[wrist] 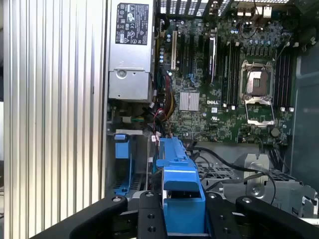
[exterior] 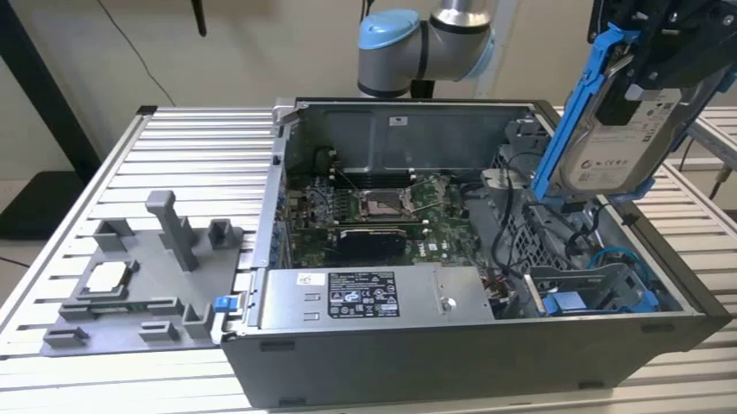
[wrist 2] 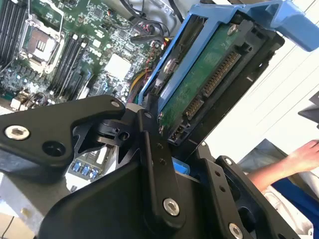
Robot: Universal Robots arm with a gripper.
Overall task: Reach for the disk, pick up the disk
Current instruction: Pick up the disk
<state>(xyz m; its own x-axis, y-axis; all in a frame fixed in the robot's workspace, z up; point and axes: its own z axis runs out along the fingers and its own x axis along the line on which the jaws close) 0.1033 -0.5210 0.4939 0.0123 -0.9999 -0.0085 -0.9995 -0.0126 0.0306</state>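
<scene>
The flat silver-grey metal disk (exterior: 627, 142) with its white label and blue plastic bracket is being held aloft above the open grey computer case (exterior: 484, 345), at the exterior view's right, its long axis standing nearly upright; it is being clamped by the black gripper (exterior: 674, 47), whose fingers are closed against the bracket's edges.

- Item 1: a white printed label (exterior: 626, 147) is carried on the face of the disk (exterior: 645, 112) in the exterior view. Lines of print and round symbols are seen, but none can be made out.
- Item 2: a black label (exterior: 366, 296) with white print and small marks is fixed to the power supply (exterior: 461, 297). Nothing on it can be read.
- Item 3: fine white lettering is printed on the motherboard (wrist: 219, 107) in the first wrist view. The largest of it reads "DELL".
</scene>
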